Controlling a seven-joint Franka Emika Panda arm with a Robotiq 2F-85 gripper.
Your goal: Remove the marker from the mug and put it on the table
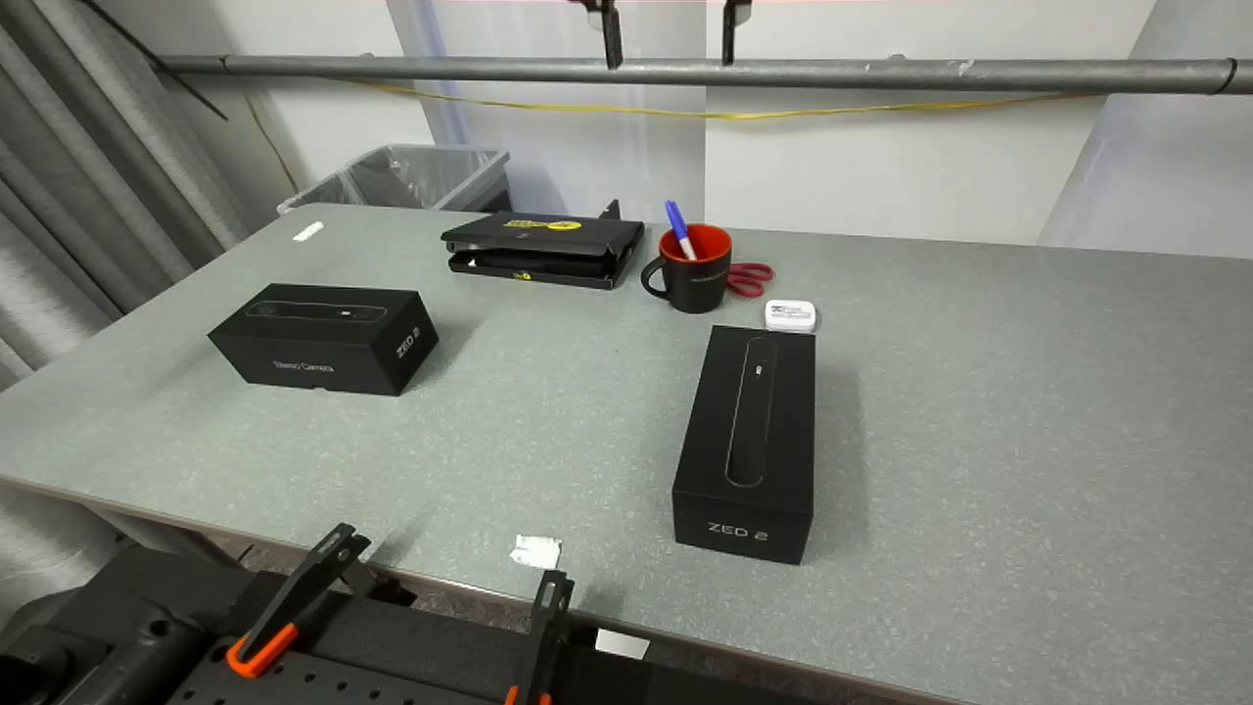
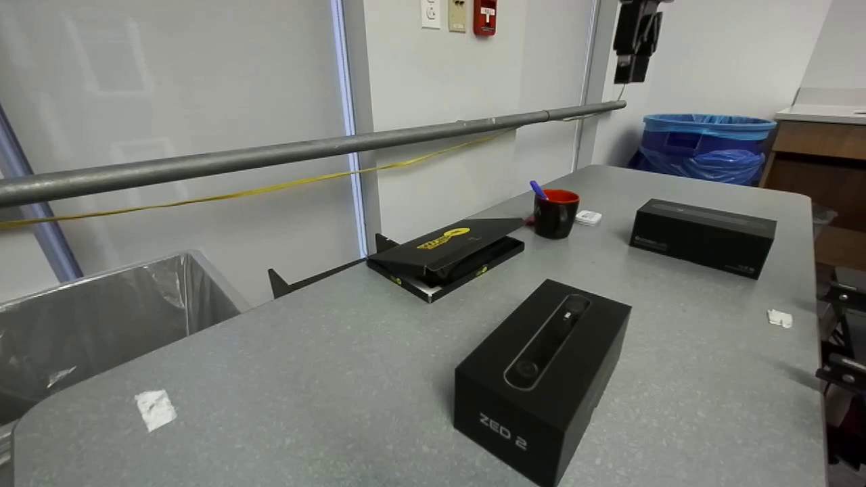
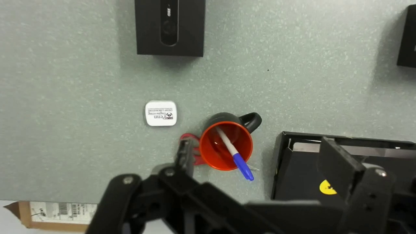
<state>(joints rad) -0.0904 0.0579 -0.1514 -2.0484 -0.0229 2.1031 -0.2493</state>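
The marker (image 1: 679, 227) has a white body and a blue cap. It leans inside the mug (image 1: 699, 286), cap end up and sticking out past the rim. The mug is dark outside and orange-red inside, and stands upright on the grey table (image 1: 548, 421). In the wrist view the marker (image 3: 242, 165) crosses the mug's mouth (image 3: 211, 155), and its lower end is inside. My gripper (image 1: 672, 41) is open and empty, high above the table, apart from the mug and marker. In the wrist view its fingers (image 3: 256, 154) stand wide on both sides of the marker's cap.
Red-handled scissors (image 1: 750, 279) lie against the mug. A small white tin (image 1: 790, 314) and a tall black box (image 1: 749, 441) are near it. An open flat black box (image 1: 543, 247) lies beside the mug; another black box (image 1: 323, 338) stands farther off. A pipe (image 1: 470, 68) runs along the wall.
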